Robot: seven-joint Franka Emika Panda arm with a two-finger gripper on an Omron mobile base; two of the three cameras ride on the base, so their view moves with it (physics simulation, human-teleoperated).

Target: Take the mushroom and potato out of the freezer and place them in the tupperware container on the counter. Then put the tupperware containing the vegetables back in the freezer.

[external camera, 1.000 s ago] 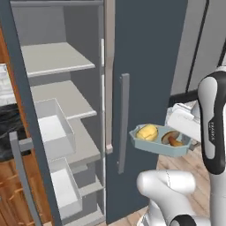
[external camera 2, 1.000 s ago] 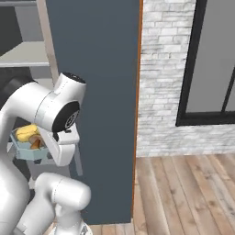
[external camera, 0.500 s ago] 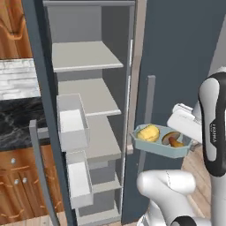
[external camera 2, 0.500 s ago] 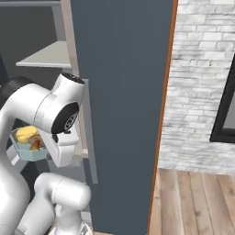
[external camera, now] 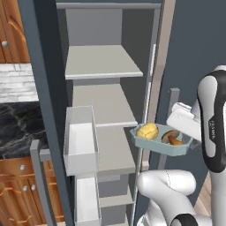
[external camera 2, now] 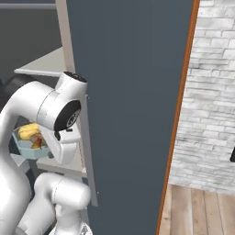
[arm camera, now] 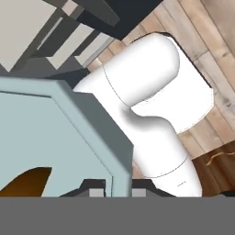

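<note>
Beside the open compartment of the tall dark slate-grey freezer, the small pale blue-grey translucent tupperware container hangs in the air, carried by the white arm. The gripper is clenched on the container's rim wall, its two dark tips pinching the thin blue edge at the bottom of the hand view. Inside the tray the smooth yellow oval potato sits toward 9 o'clock and the dark orange-brown mushroom toward 3 o'clock, the two just beside each other.

Compared with a second ago, both base views have swung: the pale grey shelves now fill the middle of the left base view, the white door bin stands at 8 o'clock, and a strip of the black marble-look surface is still in sight at 9 o'clock. The whole picture has shifted, so the base has turned toward the freezer; the container keeps its place relative to the arm. In the right base view the tray peeps out at 9 o'clock behind the arm's elbow.

Judging from this, both vegetables are packed, and only the last step is left: sliding the tray onto a shelf. The middle shelf, at 9 o'clock of the tray and near it, looks the likely spot.
</note>
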